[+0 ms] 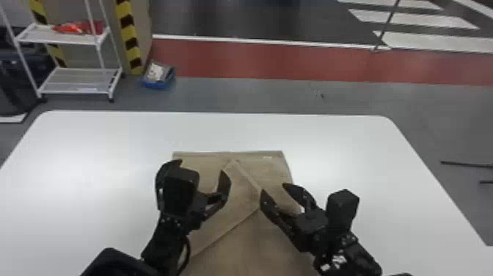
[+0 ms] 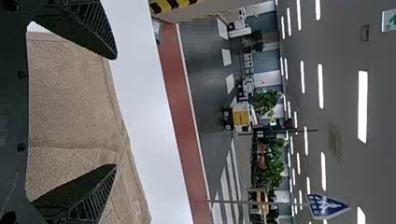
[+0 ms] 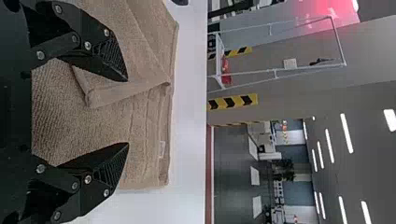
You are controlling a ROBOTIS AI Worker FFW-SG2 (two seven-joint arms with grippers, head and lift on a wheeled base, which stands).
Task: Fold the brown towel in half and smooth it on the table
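In the head view the brown towel (image 1: 234, 220) lies on the white table, its far edge straight and a folded-over flap crossing its middle at a slant. My left gripper (image 1: 201, 170) is over the towel's left side, fingers spread with nothing between them. My right gripper (image 1: 273, 189) is over the right side, also open and holding nothing. The left wrist view has the towel (image 2: 70, 98) beyond the spread left gripper (image 2: 116, 112). In the right wrist view, the flap's corner on the towel (image 3: 144, 126) lies near the open right gripper (image 3: 127, 112).
The white table (image 1: 91, 146) extends around the towel, with its far edge beyond the towel. On the floor behind stand a white shelf rack (image 1: 77, 80) at the left and a blue box (image 1: 157, 82).
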